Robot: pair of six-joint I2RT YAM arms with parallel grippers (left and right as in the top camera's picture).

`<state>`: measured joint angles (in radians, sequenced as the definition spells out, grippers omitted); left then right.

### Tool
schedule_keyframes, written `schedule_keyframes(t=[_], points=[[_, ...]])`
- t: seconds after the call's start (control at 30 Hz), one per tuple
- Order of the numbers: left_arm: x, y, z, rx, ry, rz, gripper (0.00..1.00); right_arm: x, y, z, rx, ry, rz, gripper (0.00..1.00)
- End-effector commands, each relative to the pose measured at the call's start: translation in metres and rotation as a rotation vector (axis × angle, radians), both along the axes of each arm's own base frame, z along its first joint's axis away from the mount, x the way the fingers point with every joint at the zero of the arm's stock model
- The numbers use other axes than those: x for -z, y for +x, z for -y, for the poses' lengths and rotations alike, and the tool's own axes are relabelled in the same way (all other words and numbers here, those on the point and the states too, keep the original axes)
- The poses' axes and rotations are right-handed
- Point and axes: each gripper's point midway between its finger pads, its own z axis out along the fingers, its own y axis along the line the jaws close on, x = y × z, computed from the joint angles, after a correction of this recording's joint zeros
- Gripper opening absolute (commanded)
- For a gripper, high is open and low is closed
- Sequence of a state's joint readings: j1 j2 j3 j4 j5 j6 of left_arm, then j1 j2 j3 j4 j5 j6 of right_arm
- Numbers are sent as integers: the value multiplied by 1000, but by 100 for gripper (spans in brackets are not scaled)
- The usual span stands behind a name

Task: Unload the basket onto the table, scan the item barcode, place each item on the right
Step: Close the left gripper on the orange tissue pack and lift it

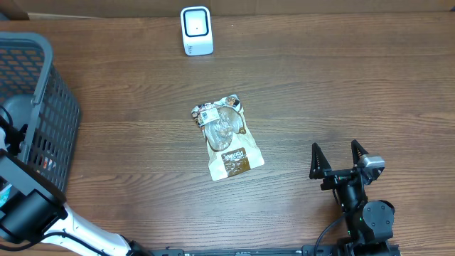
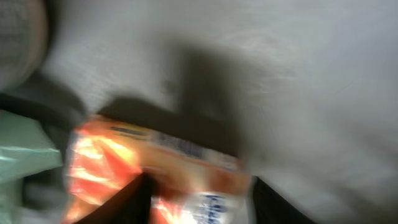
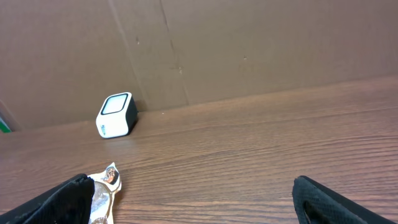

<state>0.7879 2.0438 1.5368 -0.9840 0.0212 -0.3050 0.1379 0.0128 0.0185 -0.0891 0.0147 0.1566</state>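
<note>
An orange and white packet point(image 2: 155, 165) shows at the bottom left of the blurred left wrist view, lying between the two dark fingers of my left gripper point(image 2: 200, 186). The blur hides whether the jaws press on it. In the overhead view the left arm point(image 1: 25, 203) reaches into the grey basket point(image 1: 50, 85), and its gripper is hidden there. A clear and brown snack bag point(image 1: 226, 137) point(image 3: 102, 190) lies flat mid-table. The white scanner point(image 1: 196, 30) point(image 3: 117, 115) stands at the far edge. My right gripper point(image 1: 335, 148) point(image 3: 189, 183) rests open near the front right, to the right of the bag, with nothing between its fingers.
The basket takes up the table's left edge. A pale green item point(image 2: 22, 155) lies beside the orange packet inside it. A brown cardboard wall point(image 3: 249, 50) rises behind the scanner along the table's far side.
</note>
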Motion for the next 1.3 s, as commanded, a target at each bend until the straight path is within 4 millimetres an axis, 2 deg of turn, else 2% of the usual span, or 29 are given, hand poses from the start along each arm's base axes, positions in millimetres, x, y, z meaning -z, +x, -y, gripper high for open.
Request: schedule_keyframes(t=[0.0,0.03,0.07,0.23,0.4,0.53,0.6,0.63,0.73,0.83,0.93,1.07,1.17,1.27], points=[[46,-12,13,34,-98,-77,22,1,0,1,3,1,8,100],[46,-12,13,34,-95,-79,11,1,0,1,3,1,8,100],[44,-12,11,33,-94,-77,4,1,0,1,3,1,8,100],[20,-4,1,28,-79,-61,4,1,0,1,3,1,8,100],[-37,24,-18,30,-35,27,4,1,0,1,3,1,8,100],[-106,47,-32,41,32,142,4,1,0,1,3,1,8,100],[-132,53,-33,49,66,175,4,1,0,1,3,1,8,100],[-152,56,-31,67,93,200,4,1,0,1,3,1,8,100],[-186,65,-21,108,132,265,4,1,0,1,3,1,8,100],[-230,75,-4,161,198,352,4,1,0,1,3,1,8,100],[-281,80,25,236,282,447,4,1,0,1,3,1,8,100],[-342,81,86,388,372,570,4,1,0,1,3,1,8,100],[-366,84,139,541,393,628,4,1,0,1,3,1,8,100],[-363,91,189,674,358,627,4,1,0,1,3,1,8,100]])
